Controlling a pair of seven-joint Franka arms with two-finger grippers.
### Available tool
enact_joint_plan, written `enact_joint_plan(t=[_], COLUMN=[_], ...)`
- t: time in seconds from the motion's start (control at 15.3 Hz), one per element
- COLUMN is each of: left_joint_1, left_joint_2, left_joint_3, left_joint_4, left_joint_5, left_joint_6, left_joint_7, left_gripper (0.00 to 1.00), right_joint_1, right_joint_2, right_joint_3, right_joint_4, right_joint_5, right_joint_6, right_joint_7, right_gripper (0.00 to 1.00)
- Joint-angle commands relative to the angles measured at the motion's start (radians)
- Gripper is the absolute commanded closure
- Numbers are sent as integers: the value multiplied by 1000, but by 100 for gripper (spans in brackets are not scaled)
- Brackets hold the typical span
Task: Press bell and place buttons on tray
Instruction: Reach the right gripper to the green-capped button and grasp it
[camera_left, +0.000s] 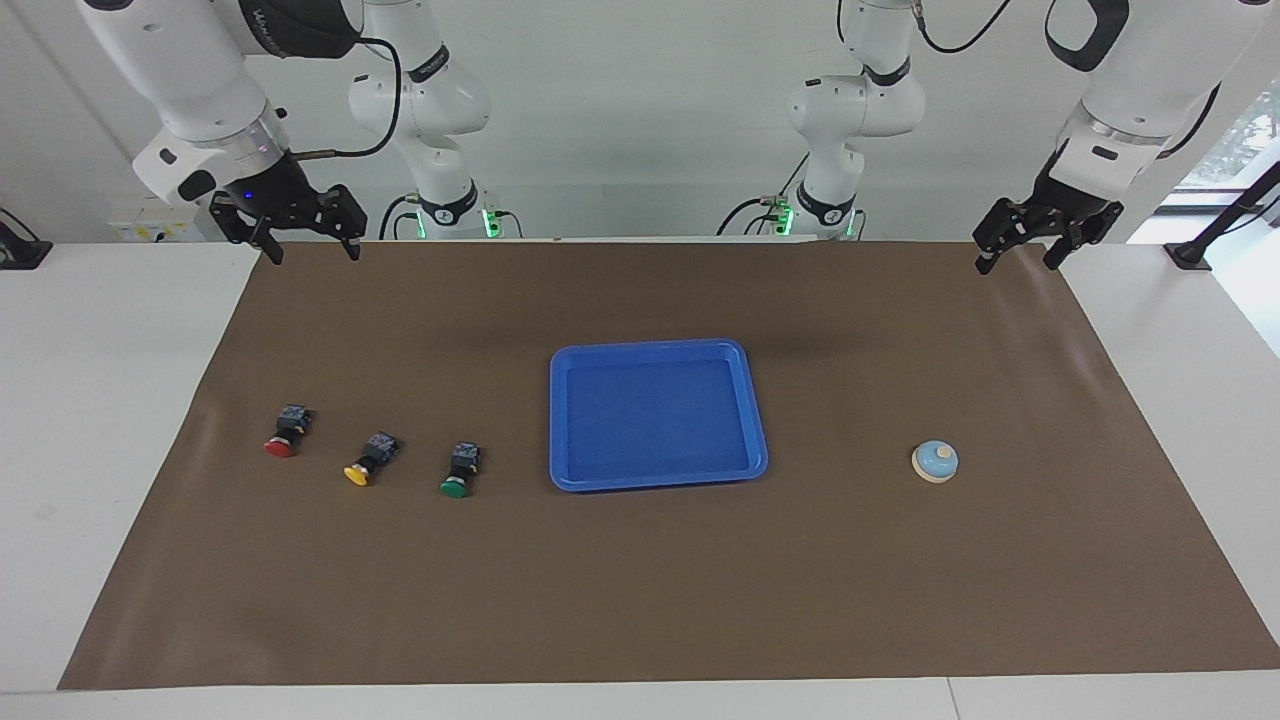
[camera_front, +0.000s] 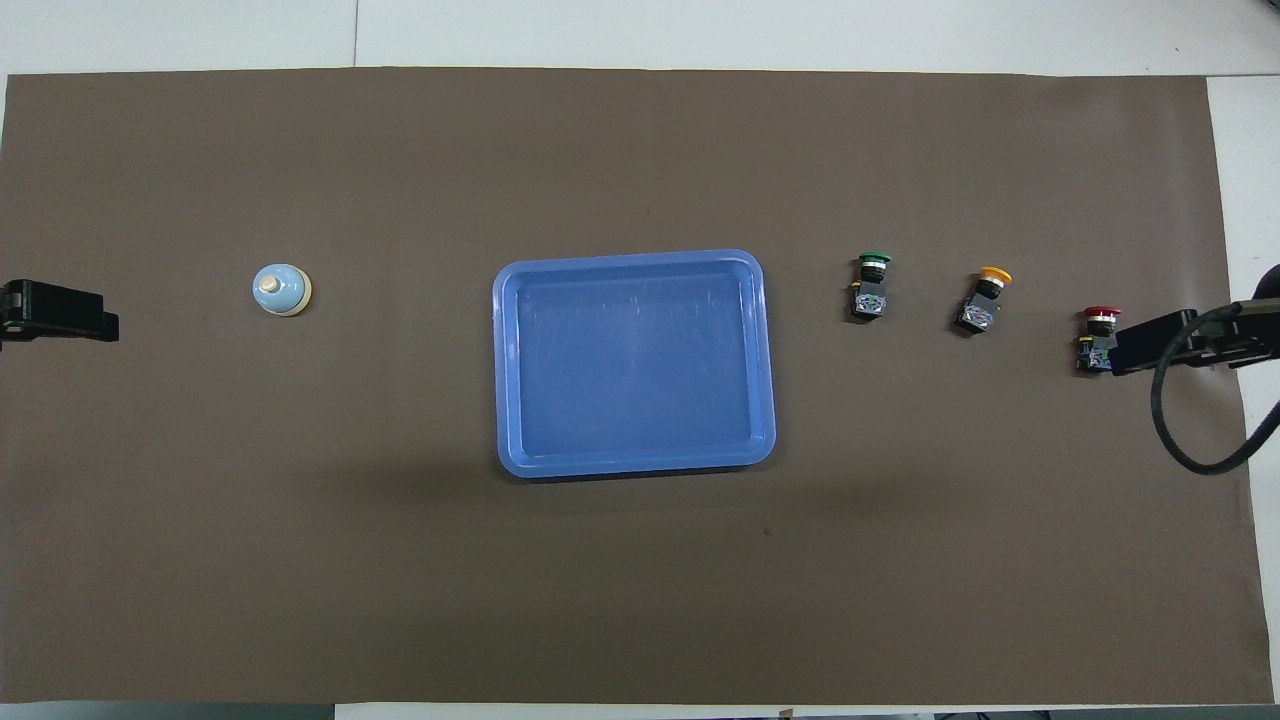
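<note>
1. Since both arms hang raised over the mat's edge nearest the robots, that is where the reading starts: the right gripper (camera_left: 300, 235) is over the mat's corner at the right arm's end, its jaws spread and holding nothing.
2. At the other end, the left gripper (camera_left: 1022, 245) hangs over the matching corner of the brown mat (camera_left: 640, 600), jaws likewise spread and empty.
3. Farther from the robots, near the middle of the mat, lies the blue tray (camera_left: 560, 420), with nothing in it.
4. Beside the tray toward the right arm's end, three buttons lie on their sides in a row: the green button (camera_left: 458, 472) closest to the tray, then the yellow button (camera_left: 367, 460), then the red button (camera_left: 283, 434) at the row's outer end.
5. Each button's long axis runs roughly away from the robots, cap pointing away.
6. The bell (camera_left: 936, 461) sits upright toward the left arm's end, well apart from the tray.
7. Judged from this layout, the right arm is plainly the nearer one for the buttons, which lie away from the robots and below its jaws; a grasp would likely go across a body's short width.
</note>
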Motion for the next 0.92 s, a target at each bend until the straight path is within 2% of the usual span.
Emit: enact_joint_plan(t=[0.0,0.33,0.46,0.65,0.85], left_joint_1=[-8,-10,-8,1,-1], left_joint_2=[33,29,27,27,23], left_joint_3=[1,0,0,1,1], left_joint_4=[44,38,38,33,12], left_joint_5=[17,9,9,9,9], left_joint_6=[-37,-31,-32,-11,11], left_joint_7=[7,13,13,13,14], left_gripper=[0,0,0,0,0], right_joint_1=[-21,-4,20,77,126], right_joint_2=[-12,-26,-32,-35,43], right_joint_3=[8,11,11,11,13], right_joint_4=[-7,-34,-80,-209,-248], right_joint_5=[1,0,0,0,1], right_joint_6=[-9,13,103,248,387], right_joint_7=[-26,1,84,174,291], right_gripper=[0,0,0,0,0])
